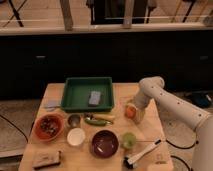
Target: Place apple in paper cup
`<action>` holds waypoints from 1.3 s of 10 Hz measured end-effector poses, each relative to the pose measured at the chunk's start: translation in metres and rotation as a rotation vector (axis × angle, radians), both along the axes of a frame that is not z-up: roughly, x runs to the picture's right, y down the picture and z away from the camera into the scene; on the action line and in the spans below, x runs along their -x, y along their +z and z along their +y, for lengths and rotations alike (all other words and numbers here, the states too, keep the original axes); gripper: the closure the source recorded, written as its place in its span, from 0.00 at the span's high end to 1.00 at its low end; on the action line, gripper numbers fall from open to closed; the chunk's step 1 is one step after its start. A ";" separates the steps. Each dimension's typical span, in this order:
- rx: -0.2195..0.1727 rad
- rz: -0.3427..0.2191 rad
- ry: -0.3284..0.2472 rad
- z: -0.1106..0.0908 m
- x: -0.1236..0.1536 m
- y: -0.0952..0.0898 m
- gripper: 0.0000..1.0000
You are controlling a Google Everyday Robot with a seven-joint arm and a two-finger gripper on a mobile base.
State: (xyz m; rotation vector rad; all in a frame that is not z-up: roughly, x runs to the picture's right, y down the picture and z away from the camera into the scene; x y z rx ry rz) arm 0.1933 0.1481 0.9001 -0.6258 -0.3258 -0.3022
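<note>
Orange-red apple, one, beside wide-open gripper, one white cup, one green tray

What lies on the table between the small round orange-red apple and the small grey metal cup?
In the camera view, an elongated green-yellow vegetable lies between the apple and the metal cup. The gripper stands close beside the apple.

1. No text, label, brand, number or sign can be read anywhere.
2. None shows on the tool, low at the apple near the table's right edge, nor on the tray.
</note>
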 end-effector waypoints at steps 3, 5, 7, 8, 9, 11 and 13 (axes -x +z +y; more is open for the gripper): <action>0.003 -0.002 -0.007 0.001 0.002 -0.001 0.75; 0.005 -0.002 -0.009 0.002 0.001 -0.003 0.69; 0.004 -0.002 -0.010 0.002 0.002 -0.004 0.54; 0.003 0.000 -0.011 0.002 0.002 -0.006 0.37; 0.003 0.001 -0.012 0.002 0.002 -0.006 0.29; -0.003 0.006 -0.012 0.002 0.003 -0.004 0.07; -0.011 0.009 -0.010 0.002 0.003 -0.006 0.00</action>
